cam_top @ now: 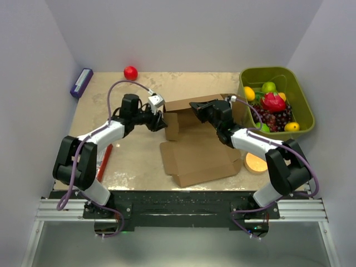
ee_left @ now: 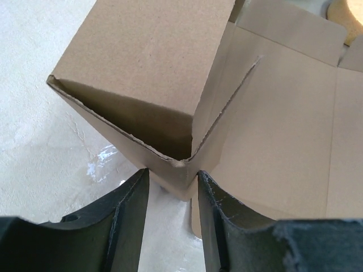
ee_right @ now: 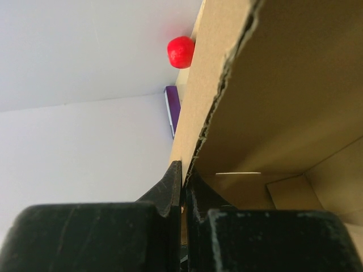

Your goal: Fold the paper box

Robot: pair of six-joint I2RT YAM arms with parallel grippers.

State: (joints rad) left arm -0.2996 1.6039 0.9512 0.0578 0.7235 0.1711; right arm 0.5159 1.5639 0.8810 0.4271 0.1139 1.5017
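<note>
The left gripper (ee_left: 173, 175) has its jaws partly apart and closed around a folded corner of the paper box (cam_top: 197, 158), where a raised side flap meets the far wall. The right gripper (ee_right: 182, 171) is pressed together, pinching the thin edge of that upright wall near its middle. The box sits mid-table (cam_top: 133, 161) between the two arms, its lid panel lying flat toward the bases, with a red ball (cam_top: 130, 72) at the far edge and a green bin (cam_top: 303, 105) of fruit to the right.
</note>
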